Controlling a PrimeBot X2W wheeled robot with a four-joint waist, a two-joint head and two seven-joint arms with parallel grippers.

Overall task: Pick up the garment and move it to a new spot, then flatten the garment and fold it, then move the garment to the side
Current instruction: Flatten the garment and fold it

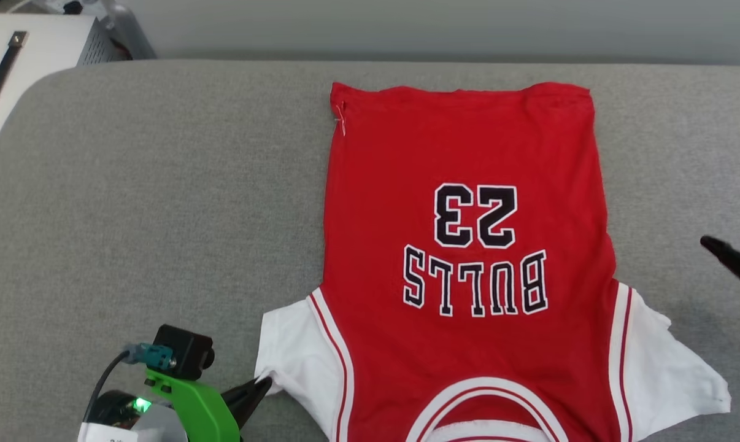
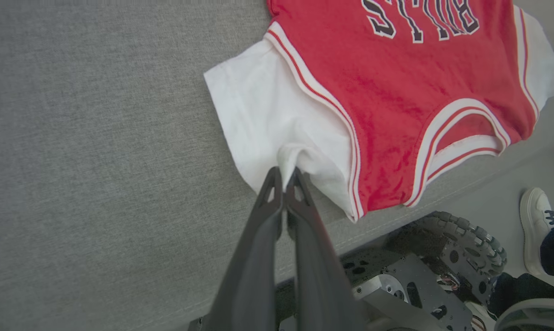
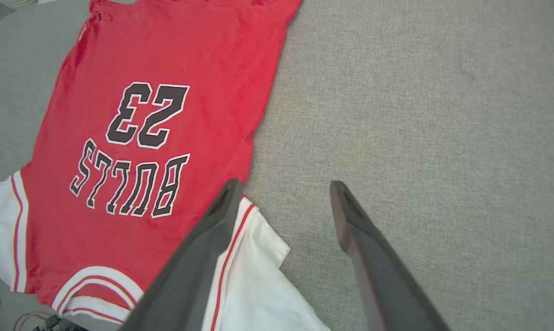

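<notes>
The garment (image 1: 468, 245) is a red jersey with white sleeves, lying flat and front-up on the grey table (image 1: 161, 202), neck toward me and hem at the far side. Black "23" and lettering read upside down. My left gripper (image 1: 261, 385) sits at the lower left, shut on the edge of the garment's white left sleeve (image 2: 263, 115); in the left wrist view its fingertips (image 2: 284, 181) pinch a small fold of that sleeve. My right gripper (image 1: 729, 245) hovers open off the garment's right side, above the other white sleeve (image 3: 254, 276), holding nothing (image 3: 284, 193).
A white case with a dark handle (image 1: 14, 67) stands beyond the table's far left corner. In the left wrist view, the robot's wheeled base (image 2: 442, 257) and a person's white shoe (image 2: 536, 225) show below the table's near edge. Bare grey table lies left and right of the garment.
</notes>
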